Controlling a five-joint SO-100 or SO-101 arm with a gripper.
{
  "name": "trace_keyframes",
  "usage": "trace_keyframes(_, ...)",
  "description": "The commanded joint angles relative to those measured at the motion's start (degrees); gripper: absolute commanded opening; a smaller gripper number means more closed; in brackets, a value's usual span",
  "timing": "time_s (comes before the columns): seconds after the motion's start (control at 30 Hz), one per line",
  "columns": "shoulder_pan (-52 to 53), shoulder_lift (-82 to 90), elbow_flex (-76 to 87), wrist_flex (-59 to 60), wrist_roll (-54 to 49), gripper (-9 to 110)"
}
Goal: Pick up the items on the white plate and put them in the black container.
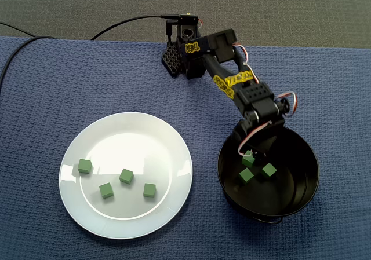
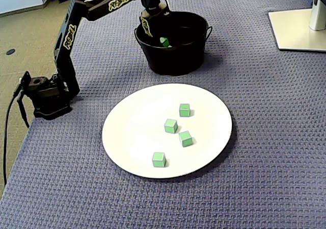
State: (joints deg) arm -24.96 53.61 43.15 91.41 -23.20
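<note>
In a fixed view, your gripper [image 1: 250, 150] hangs inside the black container [image 1: 307, 182], the fingers closed on a green cube [image 1: 249, 158]. In a fixed view, four cubes [image 2: 171, 125] sit mid white plate [image 2: 127, 117], in front of the container, well apart from the fingers.

Blue woven cloth [image 1: 58, 80], 1 pale stand base [image 2: 298, 27] top-rt, fixed view
</note>
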Motion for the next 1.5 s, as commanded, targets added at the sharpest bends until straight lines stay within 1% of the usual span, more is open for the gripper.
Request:
trace_keyframes(0.0, -1.41, 1.05, 0.35, 1.32, 0.0, 0)
trace_keyframes(0.03, -1.41, 2.02, 0.53, 1.67, 0.0, 2)
trace_keyframes(0.07, -1.23, 3.34, 0.62, 2.02, -0.26, 6)
trace_keyframes(0.1, -0.88, 4.92, 0.7, 2.29, -0.44, 12)
trace_keyframes(0.17, 0.09, 8.88, 0.09, 3.08, -0.53, 28)
trace_keyframes(0.2, 0.7, 11.25, -0.53, 3.78, -0.44, 33)
trace_keyframes(0.3, 3.16, 19.51, -3.6, 8.09, -1.41, 42)
trace_keyframes(0.4, 8.79, 28.92, -7.47, 12.22, -3.6, 45)
trace_keyframes(0.47, 15.64, 34.37, -9.67, 13.71, -3.08, 44)
trace_keyframes(0.53, 24.7, 37.27, -11.43, 14.59, -1.93, 44)
trace_keyframes(0.63, 38.67, 37.88, -11.78, 16.0, 1.05, 44)
trace_keyframes(0.7, 46.23, 36.83, -9.05, 16.26, 3.16, 46)
trace_keyframes(0.8, 52.56, 32.17, -3.25, 12.74, 4.83, 48)
trace_keyframes(0.9, 53.61, 24.08, -0.79, 11.16, 6.24, 49)
trace_keyframes(1.03, 52.56, 12.3, -1.23, 10.37, 10.99, 48)
trace_keyframes(1.23, 47.29, -2.46, -8.7, 8.26, 16.61, 45)
trace_keyframes(1.47, 41.04, -14.85, -14.5, 5.01, 15.38, 43)
